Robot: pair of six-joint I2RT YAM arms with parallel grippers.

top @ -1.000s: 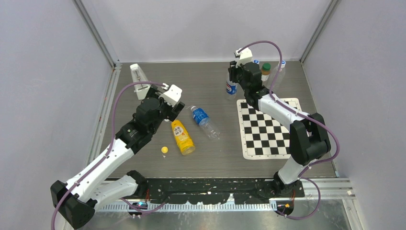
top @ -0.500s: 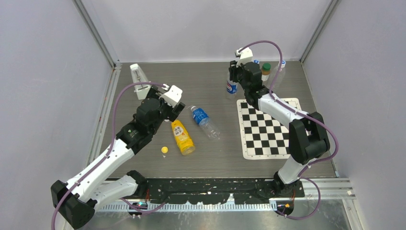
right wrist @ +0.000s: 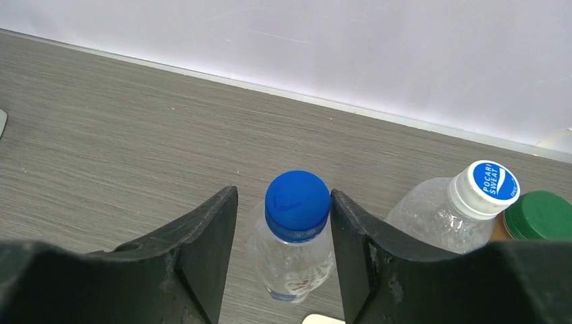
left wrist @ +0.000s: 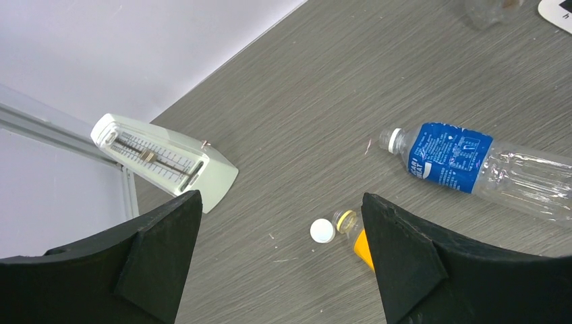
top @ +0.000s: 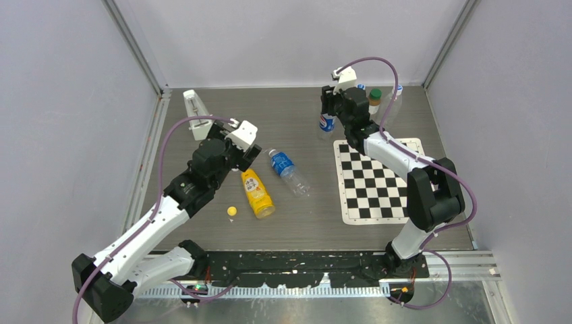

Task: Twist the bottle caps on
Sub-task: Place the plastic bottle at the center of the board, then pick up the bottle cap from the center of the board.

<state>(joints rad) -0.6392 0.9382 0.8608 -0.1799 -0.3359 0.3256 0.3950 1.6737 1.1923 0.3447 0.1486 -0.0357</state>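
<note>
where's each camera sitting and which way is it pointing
Top external: above and behind, looking down on the table; whole left arm and right arm.
Left wrist: on its wrist, facing down at the white cap and lying blue-label bottle; left end effector shows.
Right wrist: likewise, facing down at the blue cap; right end effector flanks it.
Top and left wrist share the blue-label bottle.

Two bottles lie on their sides at centre: a yellow bottle (top: 258, 194) and a clear bottle (top: 290, 172). In the upper right, standing bottles (top: 326, 125) number three, perhaps four; that corner is crowded. Two loose caps: yellow cap (top: 232, 210) and white cap (left wrist: 322, 231). One blue cap (right wrist: 297, 204) sits on a bottle. One metronome (top: 193, 106), one checkered mat (top: 374, 179).
</note>
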